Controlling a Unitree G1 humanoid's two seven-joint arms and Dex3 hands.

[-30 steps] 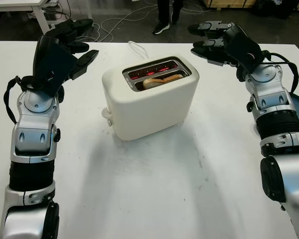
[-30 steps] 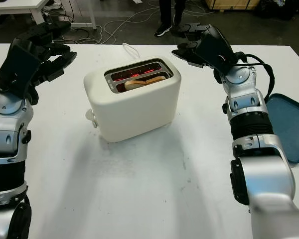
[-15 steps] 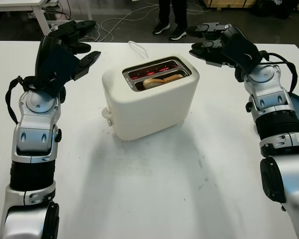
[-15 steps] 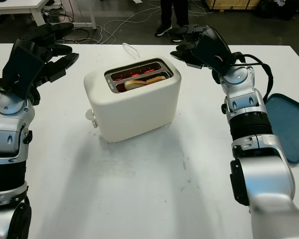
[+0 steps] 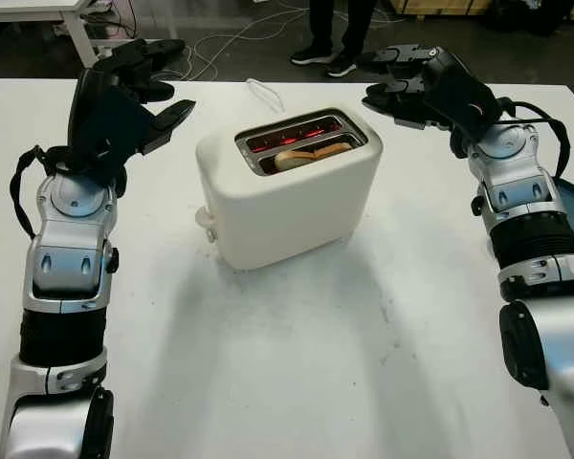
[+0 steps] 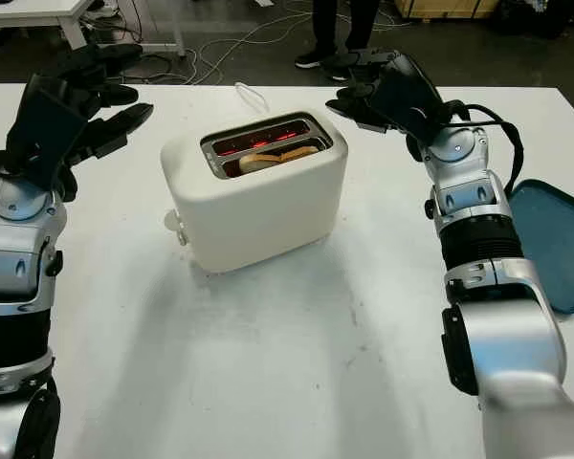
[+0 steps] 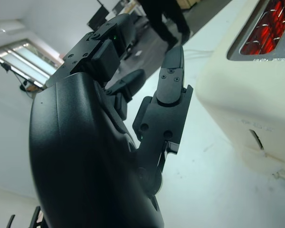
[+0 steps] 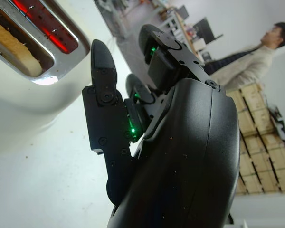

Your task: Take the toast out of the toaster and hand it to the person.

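A cream toaster [image 5: 292, 196] stands in the middle of the white table [image 5: 297, 363]. A slice of toast [image 5: 311, 154] sits in its near slot, and the far slot glows red inside. My left hand [image 5: 148, 91] hovers open to the left of the toaster, level with its top. Raised to the right of the toaster and a little behind it is my right hand [image 5: 397, 81], open and clear of the casing. In the right wrist view the toast [image 8: 9, 45] lies in the slot beyond my fingers [image 8: 104, 109].
A person's legs [image 5: 330, 33] stand on the floor beyond the table's far edge; a person [image 8: 263, 45] appears in the right wrist view. A blue tray [image 6: 555, 239] lies at the table's right edge. A white cord [image 5: 261, 91] runs behind the toaster.
The person's feet beyond the table have shifted. My right hand has barely moved; the left hand has barely moved.
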